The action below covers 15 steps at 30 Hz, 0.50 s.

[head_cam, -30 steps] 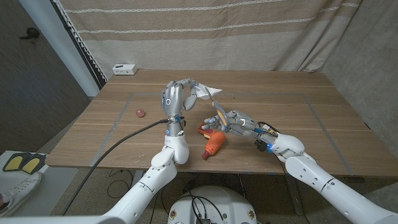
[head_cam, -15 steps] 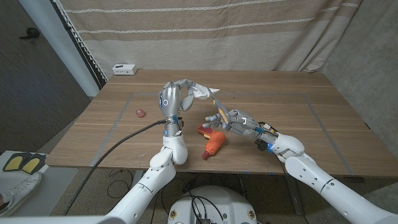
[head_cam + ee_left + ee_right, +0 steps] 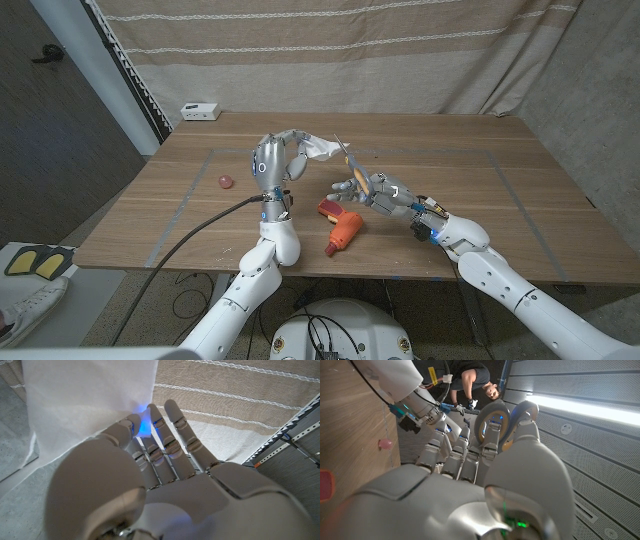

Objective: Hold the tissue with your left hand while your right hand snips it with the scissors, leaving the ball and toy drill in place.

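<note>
My left hand (image 3: 272, 161) is raised above the table's middle and pinches a white tissue (image 3: 320, 148), which hangs out to its right. In the left wrist view the tissue (image 3: 85, 405) drapes over the fingertips (image 3: 131, 426) of that hand (image 3: 150, 490). My right hand (image 3: 387, 191) holds the orange-handled scissors (image 3: 350, 162), blades pointing up, their tip just beside the tissue's edge. A handle ring of the scissors (image 3: 492, 421) sits around the fingers of the right hand (image 3: 470, 485). The orange and red toy drill (image 3: 340, 224) lies below both hands. A small pink ball (image 3: 225, 181) sits to the left.
A small white box (image 3: 200, 110) stands at the table's far left edge. A black cable (image 3: 200, 215) runs across the table to my left arm. In the right wrist view I see the ball (image 3: 385, 443) and a person (image 3: 475, 382) beyond.
My right hand has barely moved, keeping the scissors' tips by the tissue's edge. My left hand has drifted a little left with the tissue.
</note>
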Motion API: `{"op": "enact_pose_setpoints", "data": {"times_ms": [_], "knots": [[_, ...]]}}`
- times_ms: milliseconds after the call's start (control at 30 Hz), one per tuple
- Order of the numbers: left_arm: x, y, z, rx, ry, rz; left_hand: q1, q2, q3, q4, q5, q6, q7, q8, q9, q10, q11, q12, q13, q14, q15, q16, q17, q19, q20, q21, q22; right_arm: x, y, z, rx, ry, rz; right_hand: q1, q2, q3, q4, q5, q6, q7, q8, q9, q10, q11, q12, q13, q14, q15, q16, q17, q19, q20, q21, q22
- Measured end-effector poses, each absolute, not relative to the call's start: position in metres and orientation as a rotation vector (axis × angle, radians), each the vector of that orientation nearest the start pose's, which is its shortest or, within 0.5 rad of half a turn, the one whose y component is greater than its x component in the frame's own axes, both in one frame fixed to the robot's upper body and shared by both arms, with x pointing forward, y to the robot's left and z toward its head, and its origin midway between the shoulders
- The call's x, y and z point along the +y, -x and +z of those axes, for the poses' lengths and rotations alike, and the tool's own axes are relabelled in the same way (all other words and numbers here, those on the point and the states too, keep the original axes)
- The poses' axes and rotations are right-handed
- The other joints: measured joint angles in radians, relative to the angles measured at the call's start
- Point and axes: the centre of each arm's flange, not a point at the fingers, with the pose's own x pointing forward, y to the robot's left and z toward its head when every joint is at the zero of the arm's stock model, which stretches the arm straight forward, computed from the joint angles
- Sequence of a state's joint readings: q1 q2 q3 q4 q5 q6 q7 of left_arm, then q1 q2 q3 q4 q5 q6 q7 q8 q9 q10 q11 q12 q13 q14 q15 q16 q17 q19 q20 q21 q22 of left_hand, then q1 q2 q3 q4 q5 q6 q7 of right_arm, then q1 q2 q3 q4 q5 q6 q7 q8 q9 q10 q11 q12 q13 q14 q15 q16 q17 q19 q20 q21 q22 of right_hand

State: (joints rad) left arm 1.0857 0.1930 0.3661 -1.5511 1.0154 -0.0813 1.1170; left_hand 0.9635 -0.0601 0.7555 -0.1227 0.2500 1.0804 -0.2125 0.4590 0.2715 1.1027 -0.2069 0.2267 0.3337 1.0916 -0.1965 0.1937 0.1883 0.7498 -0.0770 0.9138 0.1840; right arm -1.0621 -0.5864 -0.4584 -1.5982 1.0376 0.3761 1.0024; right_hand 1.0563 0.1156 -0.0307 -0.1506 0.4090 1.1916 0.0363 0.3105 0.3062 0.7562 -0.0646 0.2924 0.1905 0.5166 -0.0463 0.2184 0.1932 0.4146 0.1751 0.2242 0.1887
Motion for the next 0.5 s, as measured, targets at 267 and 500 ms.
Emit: {"op": "enact_pose_setpoints", "data": {"times_ms": [267, 500], "knots": [[0.1650, -0.5182, -0.0557, -1.241, -0.762, 0.802, 0.000, 0.000, 0.000, 0.000, 0.000, 0.000, 0.000, 0.000, -0.002, 0.000, 0.000, 0.000, -0.004, 0.000, 0.000, 0.000, 0.000, 0.000, 0.000, 0.000, 0.000, -0.1668, -0.5040, -0.0830, -0.747, -0.143, 1.322, 0.001, -0.001, 0.000, 0.000, -0.004, 0.000, 0.000, 0.006, 0.003, 0.002, -0.002, 0.000, 0.000, 0.003, 0.003, 0.000, 0.004, 0.000, 0.000, 0.000, 0.000], [0.1698, -0.5148, -0.0565, -1.244, -0.762, 0.803, 0.000, 0.000, 0.000, 0.000, 0.000, 0.000, 0.000, 0.000, -0.002, 0.000, 0.000, 0.000, -0.004, 0.000, 0.000, 0.000, 0.000, -0.002, -0.002, 0.000, -0.003, -0.1668, -0.5056, -0.0826, -0.753, -0.157, 1.313, 0.001, -0.001, 0.003, 0.004, -0.011, -0.004, 0.000, 0.006, 0.008, -0.002, -0.006, -0.003, 0.000, 0.003, 0.003, 0.000, 0.005, 0.000, 0.000, 0.000, 0.000]]}}
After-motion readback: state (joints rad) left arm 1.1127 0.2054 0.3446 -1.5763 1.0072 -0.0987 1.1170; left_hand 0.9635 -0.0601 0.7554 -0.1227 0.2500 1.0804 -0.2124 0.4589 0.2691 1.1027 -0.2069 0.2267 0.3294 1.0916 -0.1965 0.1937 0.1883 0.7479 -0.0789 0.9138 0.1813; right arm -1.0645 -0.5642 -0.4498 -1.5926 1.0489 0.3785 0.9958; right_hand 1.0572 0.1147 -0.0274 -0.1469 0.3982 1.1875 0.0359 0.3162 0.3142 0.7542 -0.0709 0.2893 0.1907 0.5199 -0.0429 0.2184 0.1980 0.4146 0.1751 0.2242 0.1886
